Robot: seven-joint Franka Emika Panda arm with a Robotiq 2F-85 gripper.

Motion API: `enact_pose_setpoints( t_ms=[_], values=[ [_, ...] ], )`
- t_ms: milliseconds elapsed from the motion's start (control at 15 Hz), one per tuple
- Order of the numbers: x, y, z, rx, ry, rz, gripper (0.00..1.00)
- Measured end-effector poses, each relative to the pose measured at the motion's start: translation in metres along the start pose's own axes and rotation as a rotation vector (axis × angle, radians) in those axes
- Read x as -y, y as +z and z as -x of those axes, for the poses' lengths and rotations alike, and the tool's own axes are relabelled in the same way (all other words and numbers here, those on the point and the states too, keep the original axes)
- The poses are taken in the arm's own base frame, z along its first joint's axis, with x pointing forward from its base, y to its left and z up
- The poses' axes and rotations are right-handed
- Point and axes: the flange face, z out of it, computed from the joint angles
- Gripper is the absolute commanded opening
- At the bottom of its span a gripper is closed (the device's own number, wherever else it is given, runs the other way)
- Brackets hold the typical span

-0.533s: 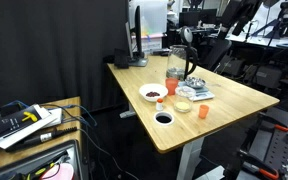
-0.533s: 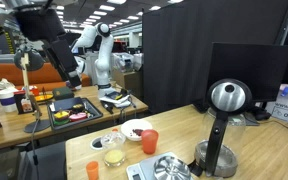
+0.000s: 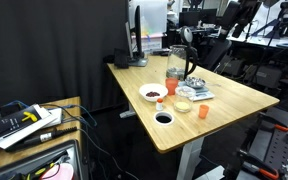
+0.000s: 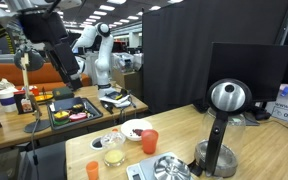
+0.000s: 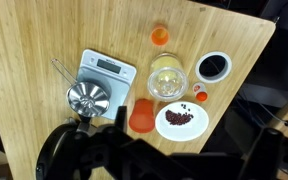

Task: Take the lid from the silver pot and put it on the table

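Observation:
The silver pot point(image 5: 87, 98) stands on the light wood table point(image 5: 44, 35), on top of a white kitchen scale point(image 5: 109, 68). The round silvery lid point(image 5: 86, 95) sits on top of it. The pot also shows in both exterior views point(image 3: 195, 87) point(image 4: 170, 167). My gripper point(image 5: 99, 140) is a dark, blurred shape at the bottom of the wrist view, high above the table and apart from the pot. Its jaws are wide apart.
On the table are a white bowl of red beans point(image 5: 181, 120), a clear bowl point(image 5: 166, 80), an orange cup point(image 5: 142, 115), a small orange cup point(image 5: 161, 37) and a tall clear jug point(image 3: 173, 68). A cluttered wooden bench point(image 3: 29, 122) stands nearby.

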Motion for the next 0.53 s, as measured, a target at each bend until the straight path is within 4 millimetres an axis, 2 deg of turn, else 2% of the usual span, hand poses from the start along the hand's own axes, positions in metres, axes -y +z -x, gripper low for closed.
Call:
enact_pose_setpoints(
  t_ms=[533],
  values=[
    [-0.0044,0.0053,-0.0047,0.013,0.027,0.001,1.00]
  ],
)
